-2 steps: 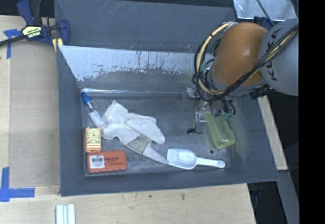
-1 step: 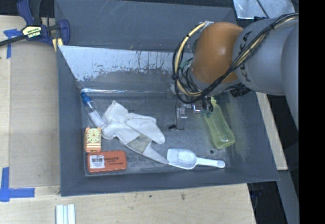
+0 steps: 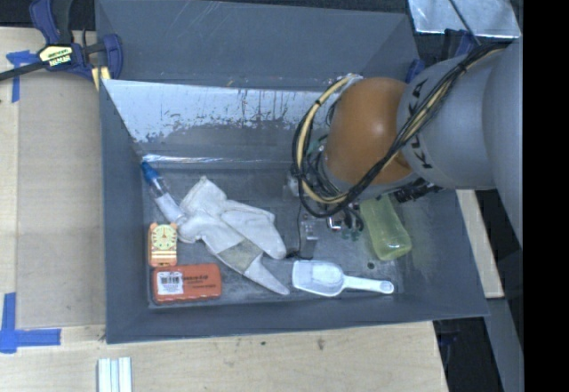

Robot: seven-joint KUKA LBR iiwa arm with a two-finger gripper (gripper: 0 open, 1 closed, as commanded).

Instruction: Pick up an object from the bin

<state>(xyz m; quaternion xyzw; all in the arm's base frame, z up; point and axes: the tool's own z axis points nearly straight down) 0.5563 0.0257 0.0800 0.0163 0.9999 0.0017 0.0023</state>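
The end effector [image 3: 308,237] is hovering just behind the white scoop [image 3: 327,277], touching perhaps the white cloth [image 3: 227,223] left of it, needing a final descent; apart or together, I cannot tell.

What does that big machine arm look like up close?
The arm is a thick, rounded silver-grey tube with dark lettering. Its wrist wears a glossy orange-brown dome, looped by black and yellow cables. The gripper beneath is small, dark metal.
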